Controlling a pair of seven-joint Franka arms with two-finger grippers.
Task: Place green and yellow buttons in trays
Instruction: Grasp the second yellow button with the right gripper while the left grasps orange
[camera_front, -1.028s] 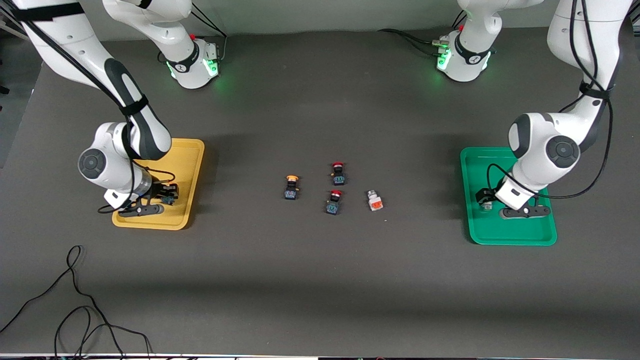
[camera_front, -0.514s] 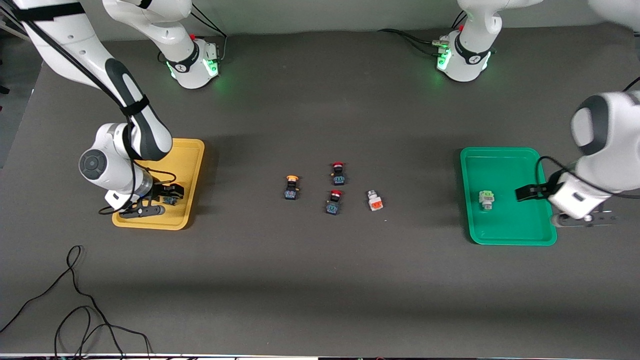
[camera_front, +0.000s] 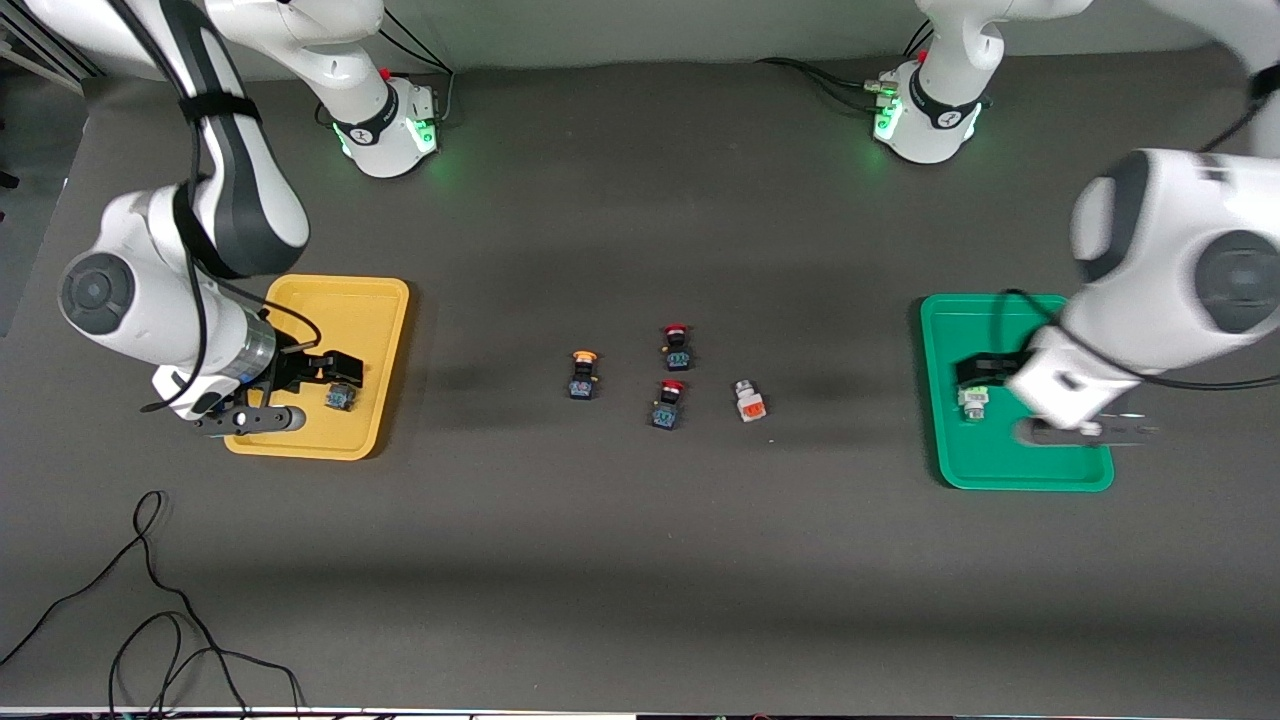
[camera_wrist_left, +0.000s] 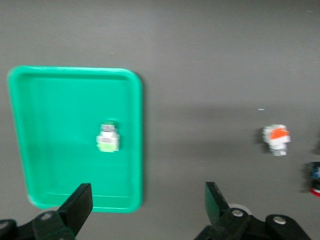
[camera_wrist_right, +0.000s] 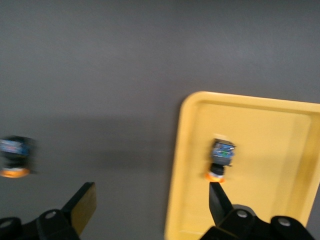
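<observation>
Buttons rest in both trays; we see both grippers spread wide and empty, the right gripper (camera_front: 300, 385) over the yellow tray (camera_front: 380, 300), the left gripper (camera_front: 1010, 395) over the green tray (camera_front: 1000, 470). One yellow-capped button (camera_front: 583, 374) waits mid-table, toward the right arm's end, its long axis running from base edge to camera edge.

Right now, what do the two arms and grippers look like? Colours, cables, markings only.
Both arms have glossy white shells with dark grey joint sections and round grey joint caps. Black cables run along them, strapped on with black bands. The bases glow green. The left gripper and right gripper have black fingers on black mounts with silver screws.
</observation>
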